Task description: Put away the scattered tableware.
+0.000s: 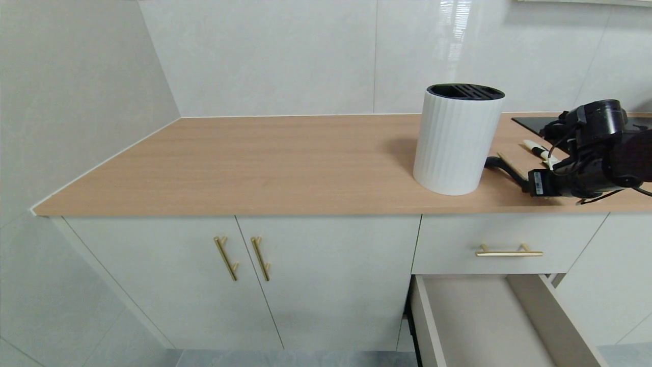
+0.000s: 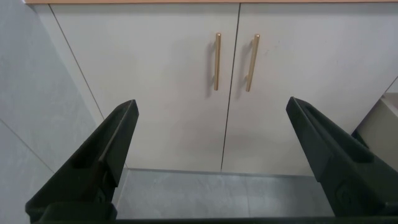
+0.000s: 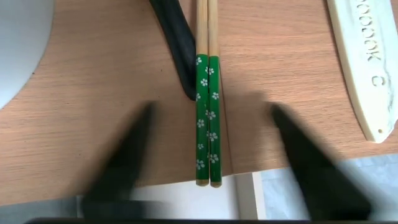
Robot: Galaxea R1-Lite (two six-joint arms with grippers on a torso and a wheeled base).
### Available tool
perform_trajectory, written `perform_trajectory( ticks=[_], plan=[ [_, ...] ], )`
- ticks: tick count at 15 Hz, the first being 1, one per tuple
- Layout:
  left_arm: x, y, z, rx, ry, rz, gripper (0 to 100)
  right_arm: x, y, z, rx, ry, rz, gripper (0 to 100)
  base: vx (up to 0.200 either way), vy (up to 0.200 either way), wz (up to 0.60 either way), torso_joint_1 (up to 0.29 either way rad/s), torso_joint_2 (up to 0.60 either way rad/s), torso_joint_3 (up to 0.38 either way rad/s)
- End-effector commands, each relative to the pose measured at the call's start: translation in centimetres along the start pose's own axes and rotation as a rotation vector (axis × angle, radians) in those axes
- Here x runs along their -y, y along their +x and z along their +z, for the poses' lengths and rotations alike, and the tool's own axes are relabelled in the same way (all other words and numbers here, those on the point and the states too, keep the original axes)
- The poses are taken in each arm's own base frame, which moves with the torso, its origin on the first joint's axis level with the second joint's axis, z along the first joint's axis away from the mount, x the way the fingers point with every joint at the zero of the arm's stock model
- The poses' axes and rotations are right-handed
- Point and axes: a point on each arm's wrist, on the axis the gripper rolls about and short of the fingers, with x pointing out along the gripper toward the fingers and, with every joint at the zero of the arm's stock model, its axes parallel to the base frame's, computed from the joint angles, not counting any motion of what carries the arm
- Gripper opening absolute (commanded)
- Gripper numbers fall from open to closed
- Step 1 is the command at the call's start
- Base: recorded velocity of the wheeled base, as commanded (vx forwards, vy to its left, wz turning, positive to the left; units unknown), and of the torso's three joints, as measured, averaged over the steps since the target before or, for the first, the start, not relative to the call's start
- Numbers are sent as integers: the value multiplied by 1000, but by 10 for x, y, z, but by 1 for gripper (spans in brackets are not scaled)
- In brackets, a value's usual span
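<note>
With my right gripper [image 3: 211, 109] poised, jaws open, astride the chopsticks [image 3: 208, 62], which lie paired at the tabletop [image 3: 93, 124] front edge beside a black handle [image 3: 177, 50], I fear an off-centre close could roll one stick over the edge or snag that handle, while the left gripper [image 2: 211, 102] hangs with jaws open too.

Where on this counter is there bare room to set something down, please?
The counter is bare from the left wall to the white holder. The open drawer below shows a bare floor. Right of the holder it is crowded: chopsticks under the open right tool, a black handle, a white utensil.
</note>
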Motion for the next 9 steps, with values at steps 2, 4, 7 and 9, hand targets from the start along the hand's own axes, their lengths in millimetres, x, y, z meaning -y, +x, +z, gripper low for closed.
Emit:
perform_trajectory(
  ticks=[2,4,7,9],
  plan=[
    [0,0,0,-1,-1,-1,100,0,-3,1,5,0,0,0,0,0,0,0,0,0],
    [0,0,0,-2,-1,-1,100,1,-4,1,9,1,0,0,0,0,0,0,0,0],
    [0,0,0,2,-1,1,100,3,-16,6,36,9,-4,0,0,0,0,0,0,0],
    [0,0,0,1,-1,1,100,7,-37,9,72,18,-1,0,0,0,0,0,0,0]
  ],
)
